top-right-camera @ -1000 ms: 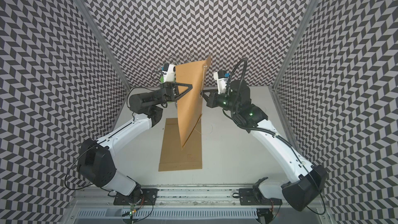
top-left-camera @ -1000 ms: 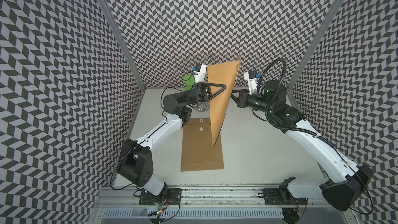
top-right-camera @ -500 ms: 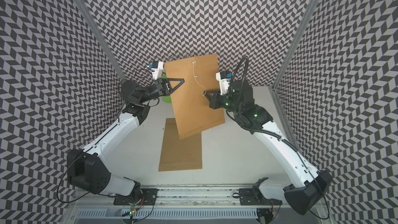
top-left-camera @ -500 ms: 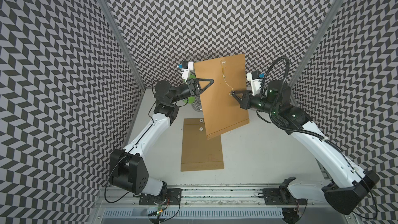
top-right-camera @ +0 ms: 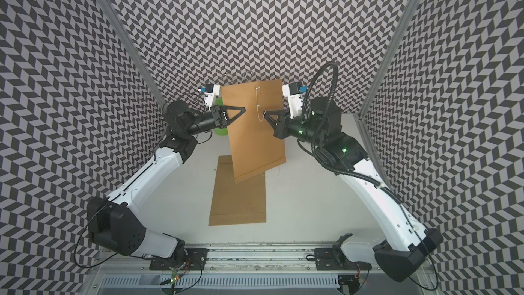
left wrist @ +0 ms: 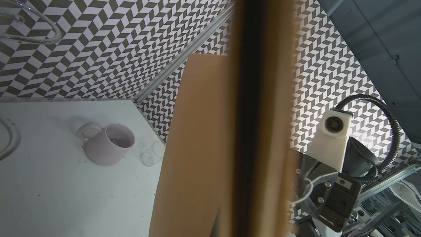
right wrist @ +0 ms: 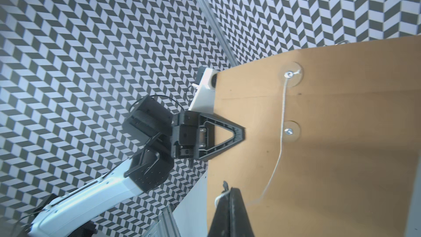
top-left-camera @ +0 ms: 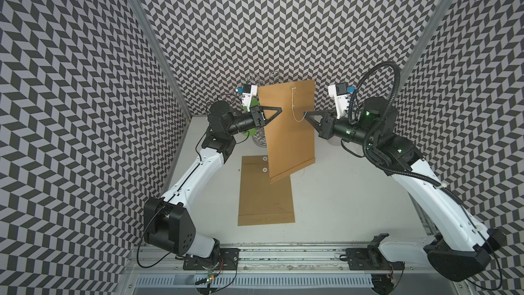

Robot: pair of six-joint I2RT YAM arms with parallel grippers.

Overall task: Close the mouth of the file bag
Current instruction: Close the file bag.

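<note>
We held the file bag (top-left-camera: 289,137) upright in the air above the surface (top-left-camera: 354,194). Its flap end was up, and its bottom edge hung tilted over a second bag (top-left-camera: 263,202) that lay flat on the surface. Our left claw (top-left-camera: 279,108) was pinched shut on the file bag's left edge, near the top. Our right claw (top-left-camera: 305,113) was closed tight on the free end of the string (top-left-camera: 292,97), just in front of the bag's face. In the right wrist view the string ran from the upper disc (right wrist: 292,77) down along the edge of the lower disc (right wrist: 289,131), then curved to the claw tip. In the left wrist view a pale mug (left wrist: 109,144) and a small glass (left wrist: 152,156) sat on the surface near the back corner.
</note>
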